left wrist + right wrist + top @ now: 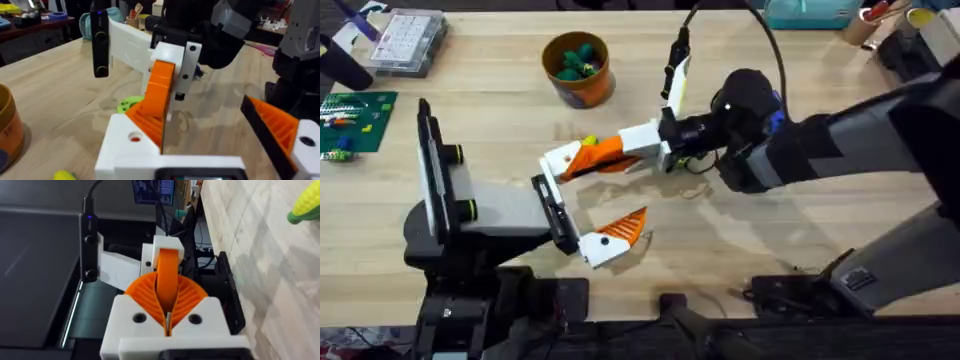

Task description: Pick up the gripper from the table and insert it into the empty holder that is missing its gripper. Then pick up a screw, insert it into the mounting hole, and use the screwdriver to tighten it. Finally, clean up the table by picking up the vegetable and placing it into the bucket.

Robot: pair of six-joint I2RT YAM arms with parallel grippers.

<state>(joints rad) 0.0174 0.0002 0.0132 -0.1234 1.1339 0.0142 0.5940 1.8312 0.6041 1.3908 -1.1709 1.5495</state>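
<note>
1. Fingers [142,295] of the right gripper [592,158] are closed narrowly, their orange ribbed pads pinching the gripper [168,272], a smooth orange wedge that sticks out past the fingertips.
2. Just beyond those fingertips, the wedge's far end meets the holder [560,160], a white bracket on the left arm's black jaw bar [552,205].
3. In the left wrist view the orange wedge [160,90] lies along the holder's [125,150] inner side, touching it. A small round mounting hole [135,137] shows in the bracket's face.
4. The left gripper [588,198] stands wide open. One finger is the holder. The other carries a ribbed orange tip [625,228], well apart from the right fingers.
5. A yellow-green vegetable [588,143] lies on the wooden table [800,230], just beside the right fingers on their far side.
6. The orange bucket [578,68] stands well beyond the fingers, with green items inside.
</note>
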